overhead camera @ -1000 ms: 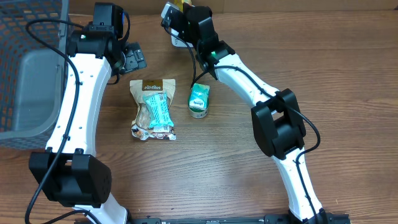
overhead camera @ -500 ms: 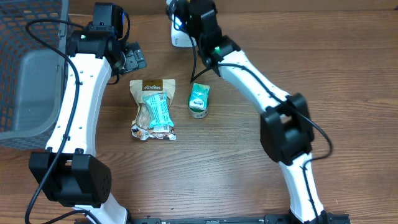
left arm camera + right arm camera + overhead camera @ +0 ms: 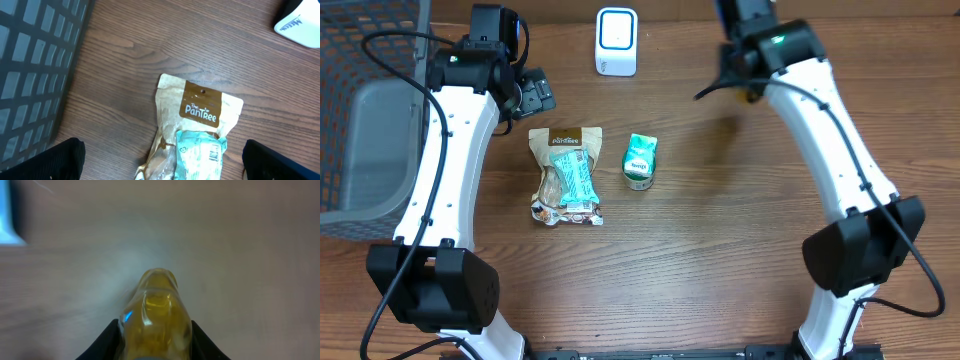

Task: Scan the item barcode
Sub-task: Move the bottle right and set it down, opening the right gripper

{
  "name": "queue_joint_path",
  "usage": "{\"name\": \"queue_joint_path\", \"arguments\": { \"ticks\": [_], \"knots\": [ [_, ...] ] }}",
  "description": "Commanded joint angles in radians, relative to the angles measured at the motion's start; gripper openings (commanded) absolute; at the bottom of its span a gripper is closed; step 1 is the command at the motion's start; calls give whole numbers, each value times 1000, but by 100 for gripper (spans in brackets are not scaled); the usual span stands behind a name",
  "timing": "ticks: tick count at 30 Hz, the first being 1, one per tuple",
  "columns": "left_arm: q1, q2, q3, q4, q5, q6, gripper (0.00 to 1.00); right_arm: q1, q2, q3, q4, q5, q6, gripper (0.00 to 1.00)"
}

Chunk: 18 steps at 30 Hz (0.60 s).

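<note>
Wood table (image 3: 680,260): right gripper (image 3: 155,330), clamped on bottle (image 3: 156,300), has swung right, away from far scanner (image 3: 616,41), scan likely done; left gripper (image 3: 165,160) spread wide, empty, above pouch (image 3: 197,120).

Wooden table (image 3: 670,260) bearing a snack pouch (image 3: 566,176) labelled "The PanTree", lying flat with its brown label end toward the far edge. A small green carton (image 3: 640,161) stands just beside the pouch, not touching it. A dark mesh basket (image 3: 360,50) occupies the table's left edge.
</note>
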Motion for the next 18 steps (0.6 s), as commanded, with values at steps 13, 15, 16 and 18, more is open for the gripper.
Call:
{"name": "queue_joint_path", "arguments": {
  "ticks": [13,15,16,18],
  "knots": [
    [-6,-12,13,1,1,13,100,-265,-4,-174,-132,-142,148,8],
    [-6,-12,13,2,0,13,100,-278,-4,-207,-132,-143,148,11],
    [-6,-12,13,2,1,13,99,-283,-4,-227,-126,-142,148,13],
    [-6,-12,13,2,1,13,100,-284,-4,-254,-117,-142,147,18]
  ]
}}
